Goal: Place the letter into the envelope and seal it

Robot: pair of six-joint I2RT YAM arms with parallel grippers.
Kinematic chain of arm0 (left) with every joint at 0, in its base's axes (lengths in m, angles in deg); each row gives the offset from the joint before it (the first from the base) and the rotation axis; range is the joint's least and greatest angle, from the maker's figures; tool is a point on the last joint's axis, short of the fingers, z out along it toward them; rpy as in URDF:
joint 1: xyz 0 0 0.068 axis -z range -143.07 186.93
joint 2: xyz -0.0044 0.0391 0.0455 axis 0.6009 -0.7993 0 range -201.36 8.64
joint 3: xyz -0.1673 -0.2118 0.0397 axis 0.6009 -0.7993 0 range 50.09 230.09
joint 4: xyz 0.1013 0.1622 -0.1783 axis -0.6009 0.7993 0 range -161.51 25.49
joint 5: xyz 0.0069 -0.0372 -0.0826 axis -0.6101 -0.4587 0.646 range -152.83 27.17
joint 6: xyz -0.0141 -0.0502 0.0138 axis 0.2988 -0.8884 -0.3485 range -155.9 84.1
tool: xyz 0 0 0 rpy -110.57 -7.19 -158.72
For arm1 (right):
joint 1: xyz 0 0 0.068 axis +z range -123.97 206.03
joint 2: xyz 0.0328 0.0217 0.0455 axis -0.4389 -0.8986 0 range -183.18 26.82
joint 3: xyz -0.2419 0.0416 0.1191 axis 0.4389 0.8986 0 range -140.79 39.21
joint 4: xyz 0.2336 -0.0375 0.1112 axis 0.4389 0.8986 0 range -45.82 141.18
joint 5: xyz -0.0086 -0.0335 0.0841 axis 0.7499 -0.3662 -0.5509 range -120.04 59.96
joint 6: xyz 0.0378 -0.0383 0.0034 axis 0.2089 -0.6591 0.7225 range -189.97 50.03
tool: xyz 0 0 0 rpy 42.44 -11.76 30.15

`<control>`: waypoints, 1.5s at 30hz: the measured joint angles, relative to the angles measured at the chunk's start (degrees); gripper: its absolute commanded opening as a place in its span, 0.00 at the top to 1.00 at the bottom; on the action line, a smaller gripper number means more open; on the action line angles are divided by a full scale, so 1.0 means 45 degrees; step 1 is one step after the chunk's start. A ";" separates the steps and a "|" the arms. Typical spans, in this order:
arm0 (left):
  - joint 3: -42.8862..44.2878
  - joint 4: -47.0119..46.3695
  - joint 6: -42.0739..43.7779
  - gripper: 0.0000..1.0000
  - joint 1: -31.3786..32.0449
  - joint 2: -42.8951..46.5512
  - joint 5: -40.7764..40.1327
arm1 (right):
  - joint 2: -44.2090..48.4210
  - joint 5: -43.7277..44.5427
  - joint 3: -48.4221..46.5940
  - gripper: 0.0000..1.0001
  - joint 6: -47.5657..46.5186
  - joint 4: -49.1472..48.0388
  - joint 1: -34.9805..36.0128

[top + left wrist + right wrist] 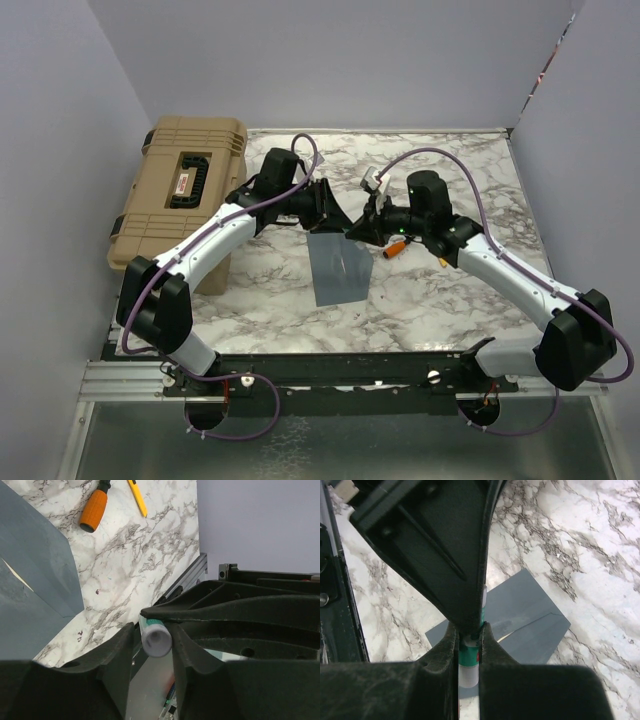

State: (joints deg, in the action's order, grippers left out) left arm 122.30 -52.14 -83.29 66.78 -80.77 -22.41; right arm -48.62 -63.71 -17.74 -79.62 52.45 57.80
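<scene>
The grey-blue envelope (338,268) lies flat mid-table and also shows in the left wrist view (35,570) and the right wrist view (530,615). A thin cream edge of the letter (506,636) peeks out along the flap line (16,576); the rest is hidden inside. Both grippers meet just above the envelope's far end. My right gripper (469,630) (365,226) is shut on a green-and-white glue stick (468,655). My left gripper (152,630) (335,215) faces it, and its fingers are closing around the stick's white end (156,640).
A tan hard case (185,195) stands at the left edge of the table. An orange-handled screwdriver (94,510) (397,250) and a yellow pen (137,497) lie right of the envelope. Purple walls enclose three sides.
</scene>
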 measured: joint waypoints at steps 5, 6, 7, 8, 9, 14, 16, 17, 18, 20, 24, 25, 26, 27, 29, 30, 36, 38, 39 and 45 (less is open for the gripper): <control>-0.0005 -0.0010 -0.0010 1.00 0.0097 0.0019 -0.0005 | 0.0000 -0.0233 0.0000 0.97 0.0005 -0.0141 0.0005; -0.0005 -0.0034 0.0019 1.00 0.0107 0.0019 0.0000 | 0.0000 -0.0267 0.0000 0.95 0.0019 -0.0136 0.0005; -0.0005 -0.0058 -0.0005 1.00 0.0117 0.0024 -0.0010 | 0.0000 -0.0296 0.0000 0.90 0.0039 -0.0136 0.0005; -0.0005 -0.0078 0.0019 1.00 0.0121 0.0029 -0.0010 | 0.0000 -0.0296 0.0000 0.78 0.0063 -0.0136 0.0005; -0.0005 -0.0073 0.0015 1.00 0.0121 0.0029 -0.0005 | 0.0000 -0.0287 0.0000 0.66 0.0121 -0.0136 0.0005; 0.0000 0.0015 0.0015 1.00 0.0146 0.0044 -0.0024 | 0.0029 0.0073 0.0000 0.32 0.0714 -0.0306 0.0010; 0.0063 0.0039 0.0010 1.00 0.0141 0.0053 -0.0058 | 0.0136 0.0291 0.0000 0.24 0.1161 -0.0287 0.0010; 0.0160 0.0063 0.0005 1.00 0.0131 0.0058 -0.0141 | 0.0243 0.0432 0.0000 0.22 0.1481 -0.0282 0.0010; 0.0282 0.0102 -0.0010 1.00 0.0097 0.0058 -0.0214 | 0.0432 0.0763 0.0000 0.21 0.1987 -0.0267 -0.0010; 0.0641 0.0117 -0.0034 1.00 0.0005 0.0063 -0.0359 | 0.0899 0.1117 0.0000 0.18 0.3177 -0.0321 -0.0131; 0.1452 0.0000 -0.0321 1.00 -0.0447 0.0253 -0.0520 | 0.2244 0.1821 0.0311 0.16 0.6246 -0.1719 -0.0597; 0.1622 -0.0073 -0.0481 1.00 -0.0622 0.0335 -0.0505 | 0.2574 0.2045 0.0384 0.16 0.7203 -0.2113 -0.0699; 0.1734 -0.0194 -0.0661 1.00 -0.0743 0.0398 -0.0491 | 0.2827 0.2293 0.0393 0.16 0.8092 -0.2467 -0.0797; 0.1846 -0.0413 -0.0933 1.00 -0.0913 0.0471 -0.0437 | 0.2987 0.2535 0.0393 0.16 0.9049 -0.2817 -0.0884; 0.2011 -0.0787 -0.1457 1.00 -0.1132 0.0539 -0.0306 | 0.3162 0.2973 0.0393 0.17 1.0948 -0.3317 -0.1005; 0.2084 -0.0991 -0.1773 1.00 -0.1243 0.0559 -0.0214 | 0.3167 0.3138 0.0393 0.17 1.1744 -0.3429 -0.1044; 0.2195 -0.2390 -0.3769 1.00 -0.1515 0.0656 0.0403 | 0.2565 0.3264 0.0384 0.27 1.4955 -0.3643 -0.1161; 0.2113 -0.3288 -0.4658 1.00 -0.1540 0.0704 0.0651 | 0.2244 0.2992 0.0398 0.35 1.5790 -0.4036 -0.1166; 0.1996 -0.3769 -0.5051 1.00 -0.1549 0.0753 0.0748 | 0.2108 0.2827 0.0442 0.43 1.6174 -0.4391 -0.1171; 0.1001 -0.6280 -0.7218 1.00 -0.1564 0.1107 0.1243 | 0.1899 0.2074 0.1020 0.51 1.7806 -0.6868 -0.1277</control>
State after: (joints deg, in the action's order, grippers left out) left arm 126.80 -80.40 -115.77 59.74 -75.78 -16.81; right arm -40.07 -54.37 -13.15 0.51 21.55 52.05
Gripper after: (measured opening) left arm 0.214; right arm 0.470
